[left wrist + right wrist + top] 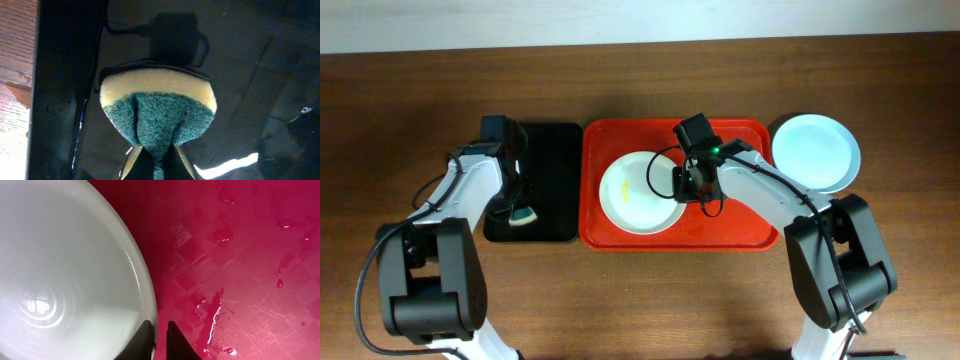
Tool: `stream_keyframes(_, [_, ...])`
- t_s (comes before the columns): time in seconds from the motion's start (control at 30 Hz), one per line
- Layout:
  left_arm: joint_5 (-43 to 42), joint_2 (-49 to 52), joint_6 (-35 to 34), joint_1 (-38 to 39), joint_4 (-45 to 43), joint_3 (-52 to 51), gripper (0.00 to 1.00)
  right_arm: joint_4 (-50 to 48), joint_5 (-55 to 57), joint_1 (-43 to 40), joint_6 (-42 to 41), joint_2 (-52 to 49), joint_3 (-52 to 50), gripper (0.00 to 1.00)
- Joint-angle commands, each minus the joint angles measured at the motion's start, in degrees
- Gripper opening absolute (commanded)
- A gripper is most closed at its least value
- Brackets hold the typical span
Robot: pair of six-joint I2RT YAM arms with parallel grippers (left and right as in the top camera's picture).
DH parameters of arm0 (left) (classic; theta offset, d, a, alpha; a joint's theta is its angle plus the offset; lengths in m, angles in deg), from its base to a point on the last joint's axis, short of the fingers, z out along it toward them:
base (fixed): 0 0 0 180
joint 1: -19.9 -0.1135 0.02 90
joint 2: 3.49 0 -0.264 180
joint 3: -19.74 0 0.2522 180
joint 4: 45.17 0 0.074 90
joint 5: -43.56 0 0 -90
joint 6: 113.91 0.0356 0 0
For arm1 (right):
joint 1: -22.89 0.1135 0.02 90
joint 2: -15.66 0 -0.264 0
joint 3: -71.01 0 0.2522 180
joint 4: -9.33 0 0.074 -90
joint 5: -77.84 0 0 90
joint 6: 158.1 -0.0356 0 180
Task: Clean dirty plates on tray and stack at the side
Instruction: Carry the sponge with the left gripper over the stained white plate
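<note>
A white plate (638,198) with a small yellow smear lies on the red-orange tray (740,236). My right gripper (688,188) is at its right rim. In the right wrist view the fingers (159,336) sit one inside and one outside the plate's rim (65,270), closed on it over the wet tray floor (240,255). A light blue plate (815,152) lies on the table right of the tray. No mint green plate can be made out. My left gripper (159,161) is shut on a yellow-and-green sponge (157,107), held over the black tray (240,75).
The black tray (555,150) lies just left of the red tray, with the sponge (524,215) near its front edge. Water streaks lie on the red tray floor. Bare wooden table (640,300) runs in front of both trays.
</note>
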Motion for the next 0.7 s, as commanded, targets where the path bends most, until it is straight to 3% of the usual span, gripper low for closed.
stream_keyframes(0.0, [0.79, -1.55, -0.79, -0.02, 0.07, -0.55, 0.02, -0.31, 1.75, -0.04, 0.39, 0.85, -0.59, 0.12])
stream_keyframes(0.67, [0.79, -1.55, -0.79, -0.02, 0.07, -0.55, 0.02, -3.50, 3.04, 1.03, 0.39, 0.81, -2.58, 0.10])
